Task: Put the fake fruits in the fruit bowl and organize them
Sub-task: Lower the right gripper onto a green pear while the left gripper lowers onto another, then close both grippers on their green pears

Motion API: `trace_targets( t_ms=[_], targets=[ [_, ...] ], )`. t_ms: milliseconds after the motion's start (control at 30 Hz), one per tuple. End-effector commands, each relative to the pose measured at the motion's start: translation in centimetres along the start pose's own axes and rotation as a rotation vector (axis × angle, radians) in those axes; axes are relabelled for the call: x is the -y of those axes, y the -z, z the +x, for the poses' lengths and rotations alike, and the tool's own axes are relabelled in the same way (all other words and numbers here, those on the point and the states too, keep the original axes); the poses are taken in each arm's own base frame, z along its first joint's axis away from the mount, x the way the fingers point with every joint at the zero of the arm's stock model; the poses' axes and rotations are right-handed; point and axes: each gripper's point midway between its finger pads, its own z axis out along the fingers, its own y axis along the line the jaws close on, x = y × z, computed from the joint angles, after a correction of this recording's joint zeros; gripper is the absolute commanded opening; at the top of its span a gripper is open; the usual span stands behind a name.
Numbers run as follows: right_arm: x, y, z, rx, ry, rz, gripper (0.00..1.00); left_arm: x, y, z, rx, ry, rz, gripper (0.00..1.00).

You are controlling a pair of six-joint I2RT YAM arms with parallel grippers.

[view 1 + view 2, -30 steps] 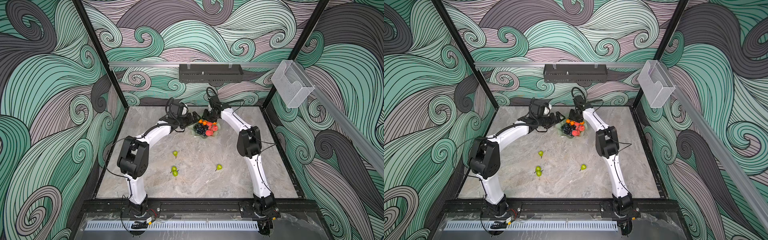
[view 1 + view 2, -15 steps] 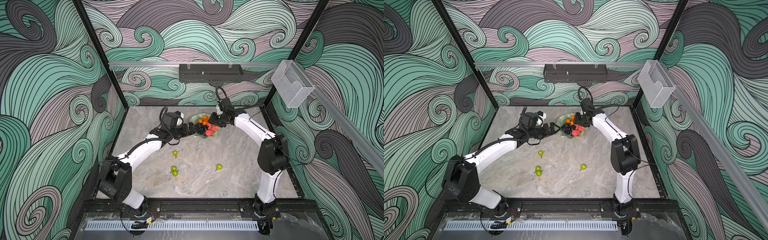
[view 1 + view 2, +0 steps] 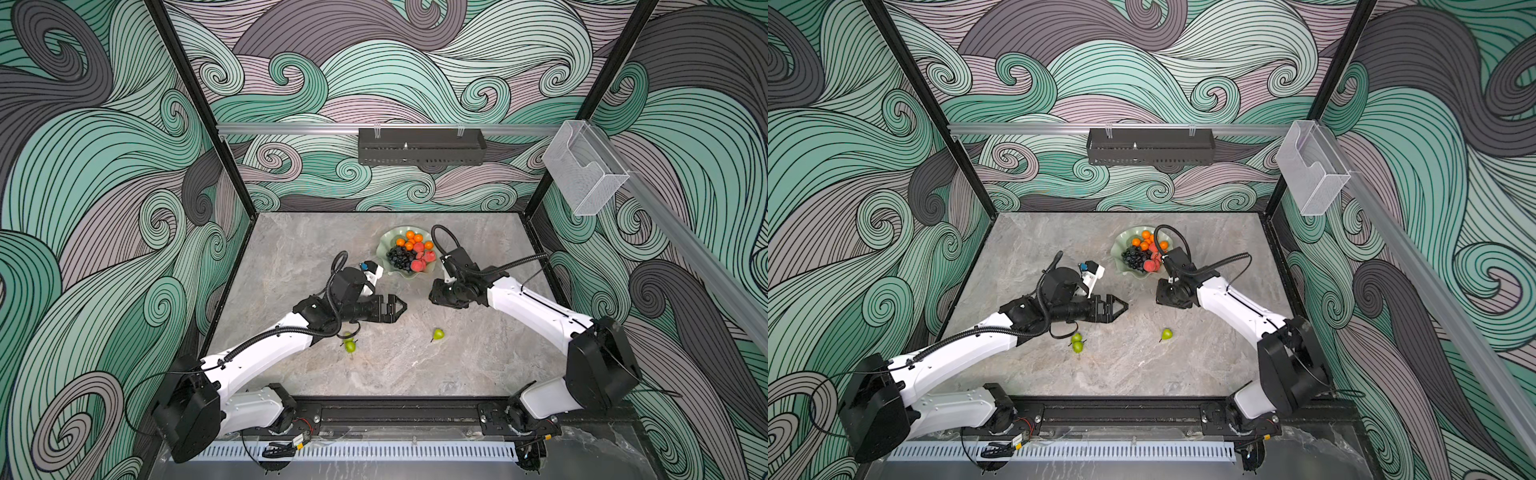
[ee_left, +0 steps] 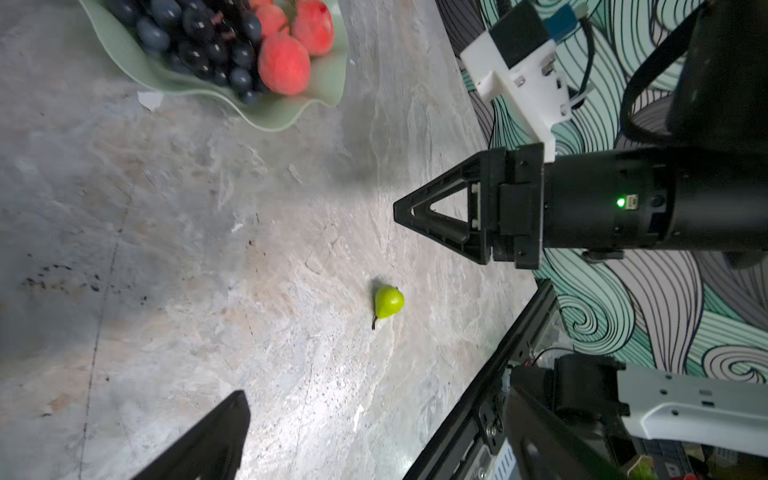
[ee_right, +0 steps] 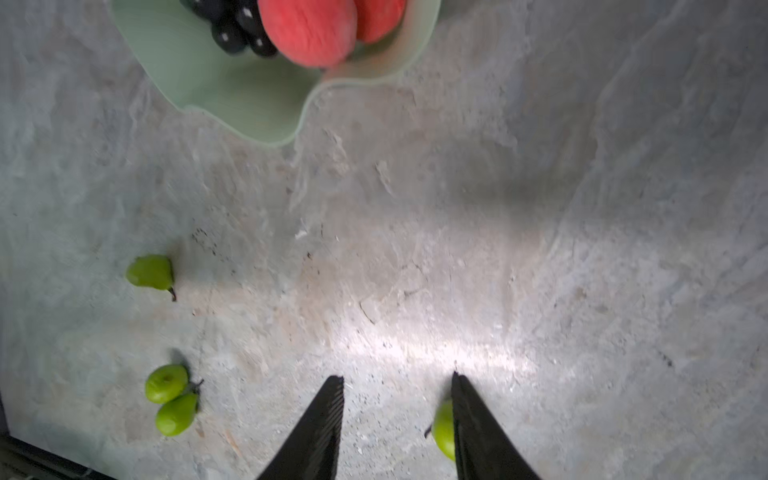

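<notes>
**Fruit sorting, partly complete.** The bowl stands toward the far edge of the surface, right of its middle. It already holds the oranges, the peaches and the grapes, grouped by kind.

Four pears are left on the surface, all visible in the right wrist view:
- a lone pear, nearest the bowl;
- a touching pair of pears, closer to the near edge;
- a fourth pear, showing just beside one finger of the right claw.

The lone pear shows in neither top view; the left arm probably covers it. The right claw hangs above the surface, fingers apart and empty. The left claw, turned on its side, is spread wide and holds nothing. Judged remaining: lift in the four pears and fit them beside the fruit already placed.
</notes>
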Motion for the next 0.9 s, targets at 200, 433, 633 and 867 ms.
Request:
trace_targets(
  t_ms=[200,433,633,867],
  targets=[
    [2.0,-1.4,5.0,-0.07,-0.052,0.098,0.47,3.0,-1.6,2.7,-0.03,-0.161,0.058,0.98],
    [2.4,-2.7,6.2,-0.116,-0.058,0.132,0.49,3.5,-2.8,3.4,-0.055,-0.166,0.064,0.98],
    [2.7,-3.5,6.4,-0.143,-0.046,0.161,0.51,3.3,-2.7,3.3,-0.049,-0.181,0.047,0.98],
    [3.1,-4.0,6.6,-0.169,-0.033,0.196,0.51,3.4,-2.9,3.3,-0.061,-0.192,0.048,0.98]
  ],
)
